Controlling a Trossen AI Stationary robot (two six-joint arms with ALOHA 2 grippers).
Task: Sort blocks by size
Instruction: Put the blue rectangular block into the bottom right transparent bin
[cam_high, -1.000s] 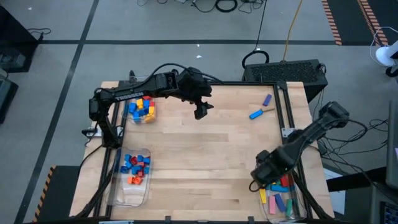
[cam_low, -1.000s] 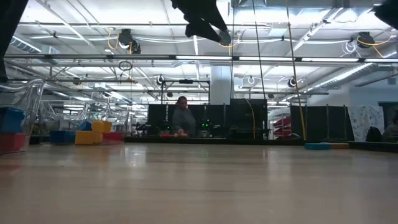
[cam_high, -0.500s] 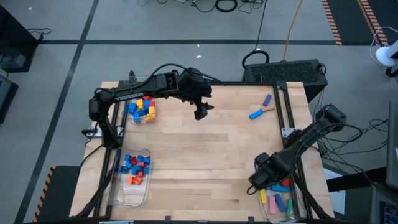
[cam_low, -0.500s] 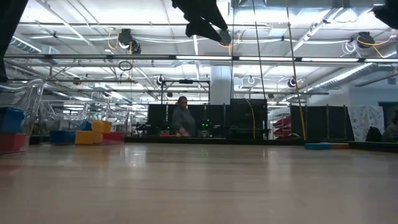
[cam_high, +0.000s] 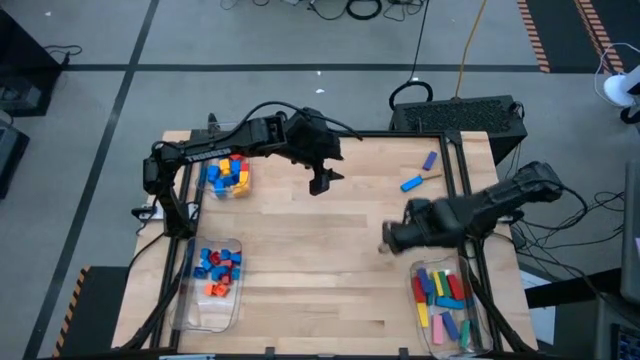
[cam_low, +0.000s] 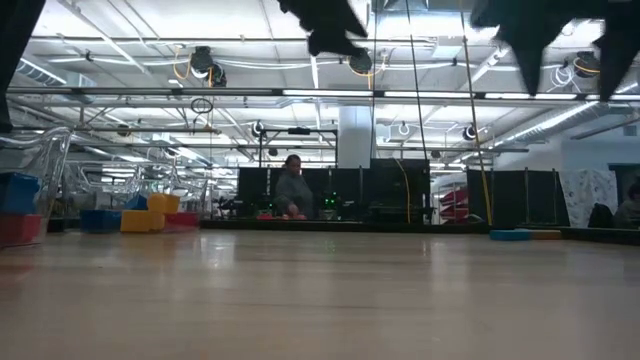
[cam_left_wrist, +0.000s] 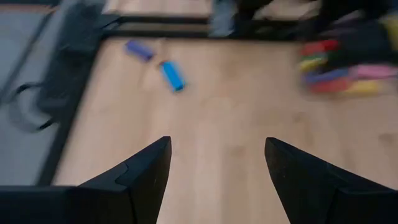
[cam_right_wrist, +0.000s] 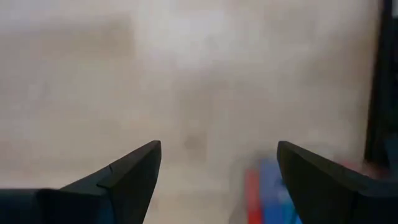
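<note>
Fetching comes next: my right pincer hangs open and empty above the wooden counter, beside the clear bin of long bars. Two loose blue bricks lie near the far right corner; my open left pincer waits mid-counter.

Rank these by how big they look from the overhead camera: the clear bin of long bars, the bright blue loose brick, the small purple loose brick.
1. Clear plastic bin of long bars, largest by far.
2. Bright blue loose brick.
3. Small purple loose brick, slightly shorter than the blue one; those two are close.
</note>
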